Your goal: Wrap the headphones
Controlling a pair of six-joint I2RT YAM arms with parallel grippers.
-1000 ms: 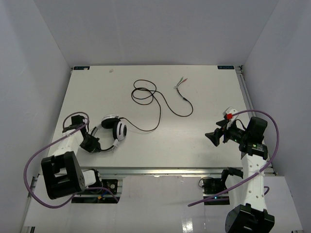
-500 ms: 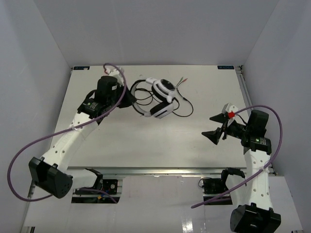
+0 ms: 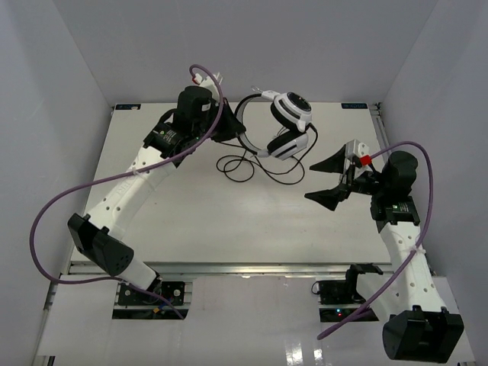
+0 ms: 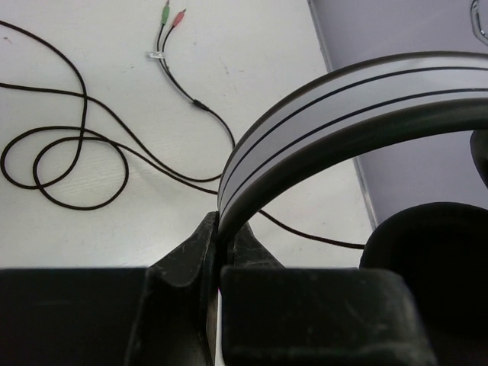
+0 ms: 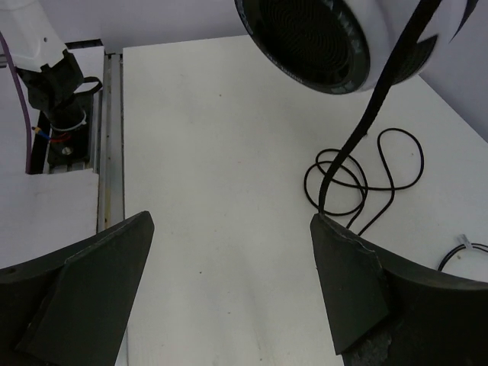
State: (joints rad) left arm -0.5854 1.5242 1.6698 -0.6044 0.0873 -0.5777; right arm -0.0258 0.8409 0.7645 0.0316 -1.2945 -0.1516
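Observation:
The headphones (image 3: 286, 122) hang in the air over the back middle of the table, white headband to the left, striped ear cups to the right. My left gripper (image 3: 231, 127) is shut on the headband (image 4: 343, 99); in the left wrist view the jaws (image 4: 220, 238) pinch its lower end. The thin black cable (image 3: 244, 164) hangs down to loose loops on the table (image 4: 69, 152), ending in green and red plugs (image 4: 171, 15). My right gripper (image 3: 326, 179) is open wide and empty, just right of the ear cups. In the right wrist view (image 5: 229, 282) an ear cup (image 5: 320, 38) hangs above the cable (image 5: 358, 175).
The white table (image 3: 229, 221) is walled by grey panels at the back and sides. A metal rail (image 5: 110, 137) runs along its near edge. Thick purple arm cables (image 3: 53, 221) loop beside both arms.
My left arm has carried the headphones from the near left up and across to the back middle, lifting them off the table. The cable has bunched under them. My right gripper has stayed open and moved toward them.

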